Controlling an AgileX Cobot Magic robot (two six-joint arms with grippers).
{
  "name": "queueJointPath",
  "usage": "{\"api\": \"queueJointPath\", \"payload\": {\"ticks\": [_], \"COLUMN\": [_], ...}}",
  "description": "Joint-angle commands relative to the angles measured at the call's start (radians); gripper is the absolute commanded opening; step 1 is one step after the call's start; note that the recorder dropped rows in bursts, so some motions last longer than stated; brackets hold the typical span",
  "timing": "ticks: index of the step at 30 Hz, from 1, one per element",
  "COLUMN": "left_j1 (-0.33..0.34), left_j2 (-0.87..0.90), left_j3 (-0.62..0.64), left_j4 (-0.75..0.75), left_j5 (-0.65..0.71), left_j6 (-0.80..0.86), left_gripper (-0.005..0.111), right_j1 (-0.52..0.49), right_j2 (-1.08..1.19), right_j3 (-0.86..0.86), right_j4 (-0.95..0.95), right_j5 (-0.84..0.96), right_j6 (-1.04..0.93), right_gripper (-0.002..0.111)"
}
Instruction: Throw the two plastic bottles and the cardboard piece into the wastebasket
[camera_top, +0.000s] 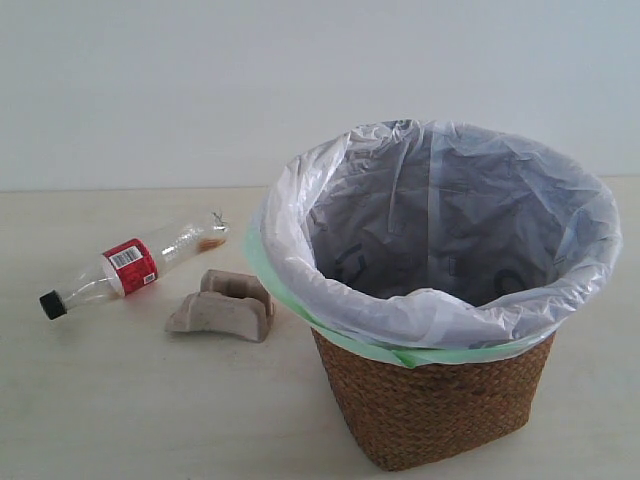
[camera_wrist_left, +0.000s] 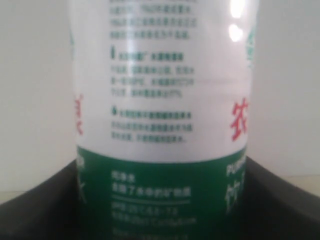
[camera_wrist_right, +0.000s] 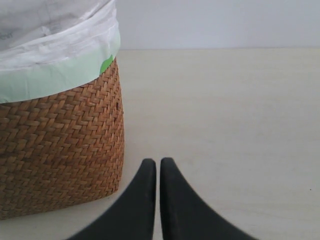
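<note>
The wicker wastebasket (camera_top: 430, 400) with its white bag stands right of centre in the exterior view, and its woven wall (camera_wrist_right: 60, 145) shows in the right wrist view. The slimmer bottle (camera_top: 130, 265), black cap and red label, lies on its side at the left. Just in front of it lies the ridged cardboard piece (camera_top: 222, 310). The wider bottle's green-white label (camera_wrist_left: 160, 125) fills the left wrist view, with the dark jaws pressed against both its sides; my left gripper (camera_wrist_left: 160, 200) is shut on it. My right gripper (camera_wrist_right: 158, 165) is shut and empty, beside the basket. Neither arm shows in the exterior view.
A pale tabletop (camera_top: 120, 410) runs under everything, with a plain light wall behind. Bare table (camera_wrist_right: 235, 130) stretches beyond the right gripper.
</note>
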Motion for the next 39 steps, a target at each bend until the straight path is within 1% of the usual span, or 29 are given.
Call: {"api": "queueJointPath", "payload": {"ticks": [1,4,6,15,21,29,31,33,34,36,37,38,39], "left_j1": [-0.036,-0.062,-0.067,-0.067,-0.067,-0.067,-0.067,-0.067,-0.067,-0.067,-0.067,-0.067,-0.067], "left_j2": [-0.004,-0.004,-0.004,-0.004,-0.004,-0.004,-0.004,-0.004,-0.004,-0.004,-0.004,-0.004,0.008], "left_j3": [0.003,0.003,0.001,0.0,-0.001,-0.001,-0.001,-0.001,-0.001,-0.001,-0.001,-0.001,-0.001], "left_j4": [0.028,0.095,0.098,0.144,0.144,0.144,0.166,0.262,0.299,0.338,0.41,0.45,0.563], "left_j5": [0.004,0.001,0.003,0.028,0.068,0.07,0.077,0.077,0.077,0.077,0.07,0.07,0.068], "left_j6": [-0.036,-0.036,-0.036,-0.036,-0.036,-0.017,-0.019,-0.089,-0.15,-0.23,-0.28,-0.312,-0.448], "left_gripper": [0.004,0.004,0.004,0.004,0.004,0.004,0.004,0.004,0.004,0.004,0.004,0.004,0.004], "right_j1": [-0.006,-0.006,-0.006,-0.006,-0.006,-0.006,-0.006,-0.006,-0.006,-0.006,-0.006,-0.006,-0.006], "right_j2": [-0.004,-0.004,-0.004,-0.004,-0.004,-0.004,-0.004,-0.004,-0.004,-0.004,-0.004,-0.004,-0.004], "right_j3": [-0.001,-0.001,-0.001,-0.001,-0.001,-0.001,-0.001,-0.001,-0.001,-0.001,-0.001,-0.001,-0.001], "right_j4": [-0.007,-0.007,-0.007,-0.007,-0.007,-0.007,-0.007,-0.007,-0.007,-0.007,-0.007,-0.007,-0.007], "right_j5": [-0.004,-0.004,-0.004,-0.004,-0.002,-0.002,-0.004,-0.004,-0.004,-0.004,-0.004,-0.004,-0.004], "right_j6": [-0.004,-0.004,-0.004,-0.004,-0.004,-0.004,-0.004,-0.004,-0.004,-0.004,-0.004,-0.004,-0.004], "right_gripper": [0.0,0.0,0.0,0.0,0.0,0.0,0.0,0.0,0.0,0.0,0.0,0.0,0.0]}}
